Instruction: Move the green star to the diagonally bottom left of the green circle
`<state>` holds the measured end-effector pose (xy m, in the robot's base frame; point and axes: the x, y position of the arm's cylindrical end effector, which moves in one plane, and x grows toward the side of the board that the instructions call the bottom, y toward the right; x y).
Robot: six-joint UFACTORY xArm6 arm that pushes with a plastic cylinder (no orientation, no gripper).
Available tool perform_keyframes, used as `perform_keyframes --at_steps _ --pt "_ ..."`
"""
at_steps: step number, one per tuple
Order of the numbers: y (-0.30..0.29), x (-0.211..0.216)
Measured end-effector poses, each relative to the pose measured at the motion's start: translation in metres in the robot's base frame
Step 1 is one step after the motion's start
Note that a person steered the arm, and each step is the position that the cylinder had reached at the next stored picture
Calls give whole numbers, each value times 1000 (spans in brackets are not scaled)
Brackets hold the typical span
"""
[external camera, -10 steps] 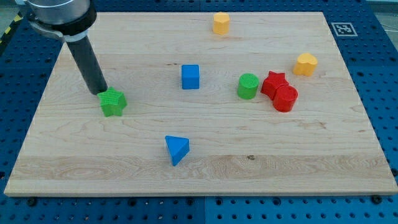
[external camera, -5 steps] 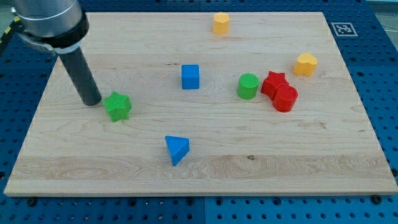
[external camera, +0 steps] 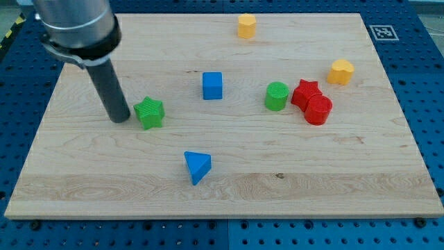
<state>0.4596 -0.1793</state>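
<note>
My tip (external camera: 121,118), a bare rod with nothing to clasp, is just off the view's left side of the green star (external camera: 149,112), with a small gap between them. The star sits left of centre on the wooden board (external camera: 388,173), well apart from the green circle (external camera: 276,96) off to the view's right. The push toward the circle looks under way; next it calls for a long drive right and slightly down, passing above the blue triangle (external camera: 197,167).

Arm (external camera: 76,28) cut off by the view's top edge; red circle (external camera: 318,110) partly covers red star (external camera: 305,91).
</note>
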Motion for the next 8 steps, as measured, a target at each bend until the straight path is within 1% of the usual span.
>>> perform_keyframes --at_steps 6,7,8 --pt "87 4" --pt "91 4" --pt "92 -8"
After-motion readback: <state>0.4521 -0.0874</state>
